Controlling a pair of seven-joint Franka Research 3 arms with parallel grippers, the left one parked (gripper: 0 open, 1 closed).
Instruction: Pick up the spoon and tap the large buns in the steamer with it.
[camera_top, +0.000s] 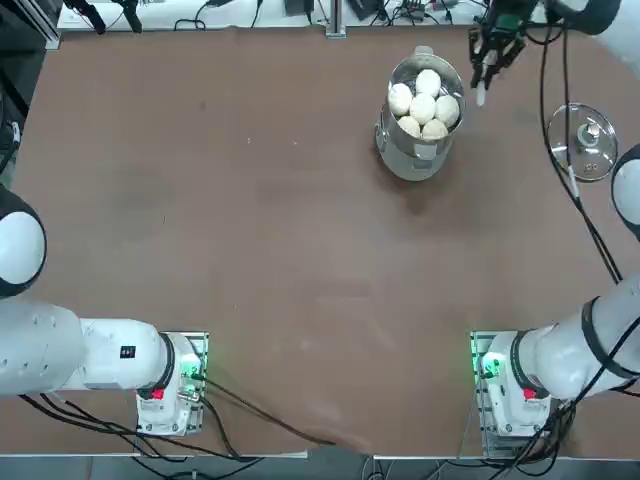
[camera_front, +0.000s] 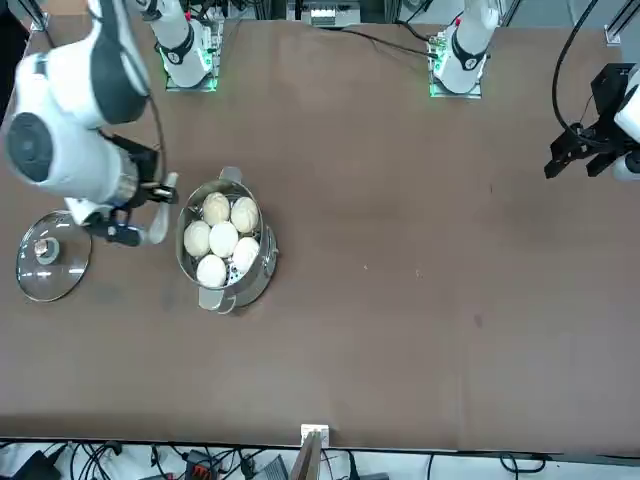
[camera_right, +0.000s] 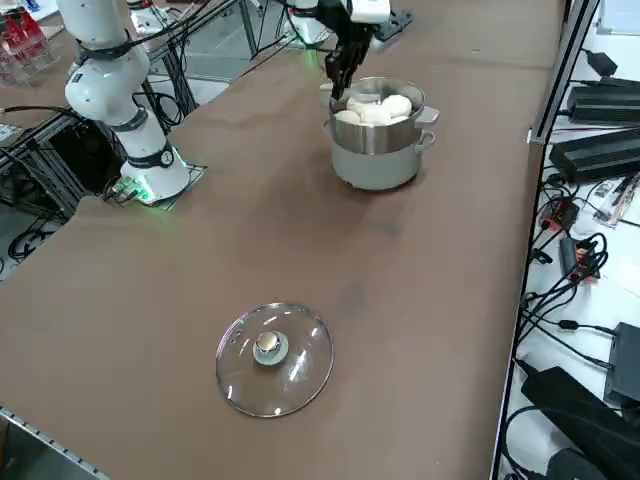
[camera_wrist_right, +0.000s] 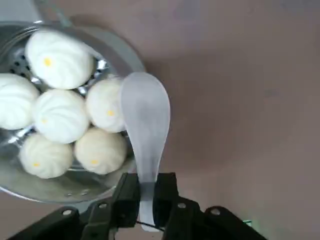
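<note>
The steamer (camera_top: 420, 125) stands on the brown table (camera_top: 250, 230) with the six large buns (camera_top: 424, 104) clustered inside it, uncovered. Just beside its rim, on the side toward the glass lid (camera_top: 581, 141), the right gripper (camera_wrist_right: 145, 200) hangs above the tabletop with its jaws clamped on the handle of the spoon (camera_wrist_right: 145, 125). The spoon's bowl points downward, close by the steamer's edge, and from the wrist camera it overlaps the nearest bun. The lid lies flat on the table, well apart from the steamer.
</note>
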